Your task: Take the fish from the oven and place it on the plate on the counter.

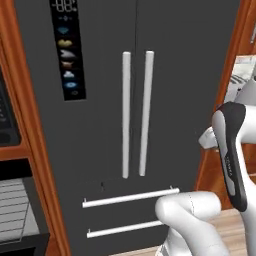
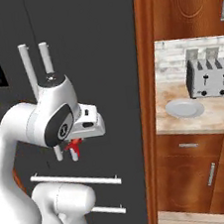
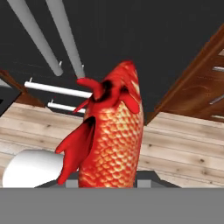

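The red-orange fish stands close before the hand camera, tail fin away from it, held at its lower end. In the right base view the fish hangs as a small red shape under my gripper, which is shut on it in front of the dark fridge. The round white-grey plate lies on the beige counter well to the right of the gripper, past a wooden panel. The oven shows at the lower left of the left base view, with its grey wire racks exposed.
A dark grey fridge with two vertical silver handles and two drawer bars stands straight ahead. A silver toaster sits behind the plate. A tall wooden panel separates fridge and counter. A black appliance sits above the oven.
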### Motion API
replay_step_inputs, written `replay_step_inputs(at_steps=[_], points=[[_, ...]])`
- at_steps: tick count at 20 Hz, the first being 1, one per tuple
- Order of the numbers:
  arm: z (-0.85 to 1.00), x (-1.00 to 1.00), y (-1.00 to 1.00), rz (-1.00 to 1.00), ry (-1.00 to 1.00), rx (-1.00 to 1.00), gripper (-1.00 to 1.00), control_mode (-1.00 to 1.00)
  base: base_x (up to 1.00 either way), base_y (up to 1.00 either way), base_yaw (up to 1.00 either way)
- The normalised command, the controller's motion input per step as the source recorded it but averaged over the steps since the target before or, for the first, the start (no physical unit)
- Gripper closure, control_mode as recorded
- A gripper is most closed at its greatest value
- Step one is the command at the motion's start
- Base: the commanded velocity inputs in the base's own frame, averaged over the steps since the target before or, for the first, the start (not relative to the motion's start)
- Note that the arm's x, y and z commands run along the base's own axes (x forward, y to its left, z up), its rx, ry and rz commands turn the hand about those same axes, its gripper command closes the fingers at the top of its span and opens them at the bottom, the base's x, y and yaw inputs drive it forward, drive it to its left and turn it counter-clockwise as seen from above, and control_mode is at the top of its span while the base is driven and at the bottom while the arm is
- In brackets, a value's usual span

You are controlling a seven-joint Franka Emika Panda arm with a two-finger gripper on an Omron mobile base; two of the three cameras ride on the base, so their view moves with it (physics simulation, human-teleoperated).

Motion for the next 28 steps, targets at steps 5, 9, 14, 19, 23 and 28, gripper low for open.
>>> replay_step_inputs(at_steps=[5,9,14,19,23,28], points=[[0.0,0.0,0.0,0.0,0.0,0.0,1.0,1.0,0.13,-1.0,0.02],[0.0,0.0,0.0,0.0,0.0,0.0,1.0,1.0,0.27,-1.0,0.0],[0.0,0.0,0.0,0.0,0.0,0.0,1.0,1.0,0.64,-0.92,0.0],[0.0,0.0,0.0,0.0,0.0,0.0,1.0,1.0,0.72,-0.1,0.0],[0.0,0.0,0.0,0.0,0.0,0.0,1.0,1.0,0.75,-0.19,0.05],[0.0,0.0,0.0,0.0,0.0,0.0,1.0,1.0,0.9,-0.44,0.2]])
